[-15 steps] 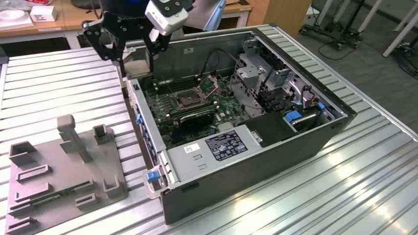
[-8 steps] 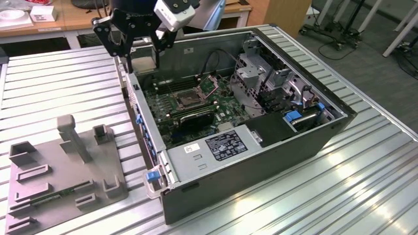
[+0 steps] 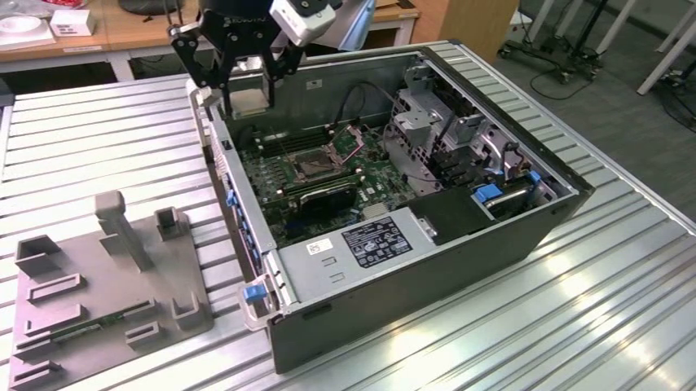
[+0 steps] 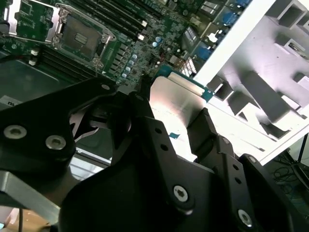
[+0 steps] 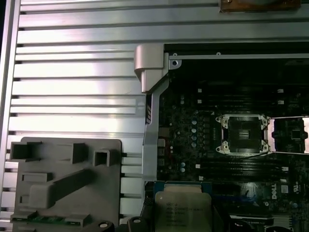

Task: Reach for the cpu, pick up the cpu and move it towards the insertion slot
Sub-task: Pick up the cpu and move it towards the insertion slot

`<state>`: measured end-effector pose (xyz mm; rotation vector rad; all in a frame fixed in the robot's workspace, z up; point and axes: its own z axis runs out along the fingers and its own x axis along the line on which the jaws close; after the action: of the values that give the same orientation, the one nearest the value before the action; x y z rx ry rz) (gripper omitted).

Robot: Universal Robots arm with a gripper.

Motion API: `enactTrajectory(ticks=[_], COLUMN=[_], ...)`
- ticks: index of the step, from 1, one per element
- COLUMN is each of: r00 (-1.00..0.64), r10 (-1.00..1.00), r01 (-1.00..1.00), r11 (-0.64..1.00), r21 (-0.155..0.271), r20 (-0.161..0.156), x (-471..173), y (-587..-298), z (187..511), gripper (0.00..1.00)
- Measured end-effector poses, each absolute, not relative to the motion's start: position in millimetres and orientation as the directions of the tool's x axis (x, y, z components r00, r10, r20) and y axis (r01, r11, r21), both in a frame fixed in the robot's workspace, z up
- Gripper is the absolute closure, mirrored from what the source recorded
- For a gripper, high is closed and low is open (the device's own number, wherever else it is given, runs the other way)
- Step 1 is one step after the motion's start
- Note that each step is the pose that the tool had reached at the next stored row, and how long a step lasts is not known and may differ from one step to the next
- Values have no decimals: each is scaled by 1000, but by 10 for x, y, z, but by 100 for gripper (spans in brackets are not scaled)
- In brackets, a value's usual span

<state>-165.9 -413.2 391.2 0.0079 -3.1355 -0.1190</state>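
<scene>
**Chip in hand, over the case wall**

My black fingers (image 4: 145,125) fill the foreground of the second wrist view, pinched on the cpu (image 4: 176,99) by its edges, silver face showing. My gripper (image 3: 248,85) hangs above the computer case (image 3: 435,269), at its far wall on the exterior view's left. I judge this the carry step. The insertion slot (image 3: 308,167) lies nearer and below, bracket raised, so the move needs a level chip.

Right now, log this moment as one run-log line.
tool: shut on cpu | position: above computer case edge, held clear | insertion slot: open, empty | cpu not yet over slot
</scene>
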Motion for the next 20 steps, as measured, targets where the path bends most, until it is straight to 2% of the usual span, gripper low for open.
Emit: enactTrajectory(ticks=[20], r00=[-1000], r10=[-5], r01=[-5], r11=[997], r21=[76], r20=[4], x=[-1114], y=[-3901], z=[3878], gripper=[46])
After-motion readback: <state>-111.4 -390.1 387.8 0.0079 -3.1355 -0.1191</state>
